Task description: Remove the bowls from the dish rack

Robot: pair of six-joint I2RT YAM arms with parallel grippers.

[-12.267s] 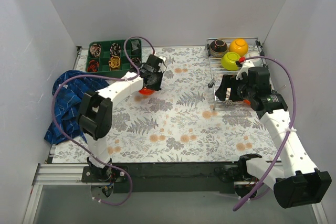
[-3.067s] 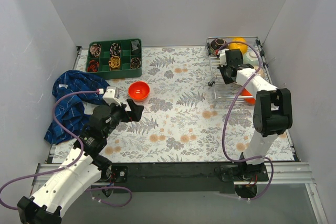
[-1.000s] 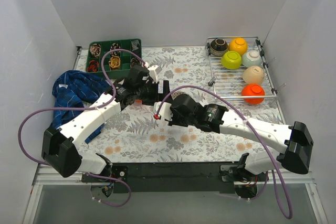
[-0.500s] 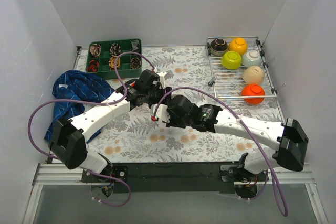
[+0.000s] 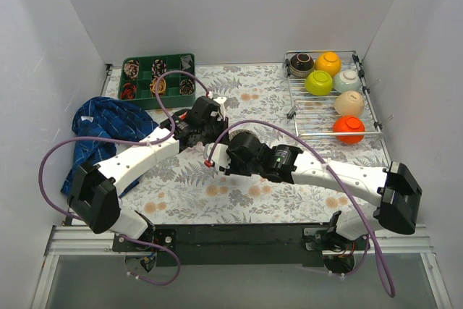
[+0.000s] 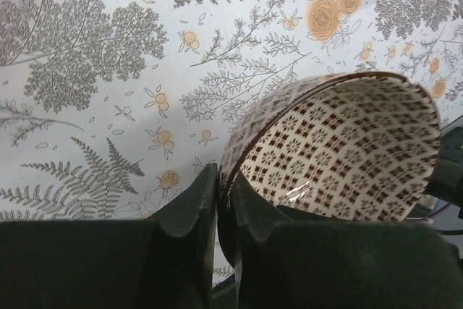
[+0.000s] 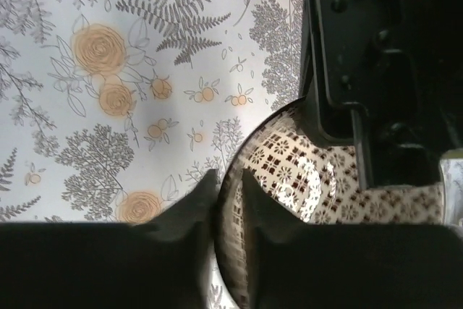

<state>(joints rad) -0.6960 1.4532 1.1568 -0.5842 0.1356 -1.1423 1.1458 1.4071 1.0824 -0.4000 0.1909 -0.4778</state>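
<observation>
Mid-table: left gripper (image 6: 218, 179) and right gripper (image 7: 228, 179) both on the patterned bowl (image 6: 340, 150).
Far left: blue cloth (image 5: 98, 124) heaped on the floral mat (image 6: 94, 70); green tray (image 5: 159, 57) beyond it at the far edge. Centre: left gripper clenched on the patterned bowl's rim, one finger inside, one outside; bowl tilted, its white-and-brown chequered inside facing the wrist camera; contact with the mat, cannot tell. Right gripper comes in from the right, fingers opening around the rim of the same bowl, with the left gripper's black body just across it. Far right: dish rack (image 5: 311, 113) holds dark brown bowl (image 5: 302, 63) and yellow-orange bowl (image 5: 328, 62) at the far end, lime green bowl (image 5: 318, 82) and pale mint bowl (image 5: 348, 80) next, then beige bowl (image 5: 349, 103), and red-orange bowl (image 5: 349, 129) nearest.
</observation>
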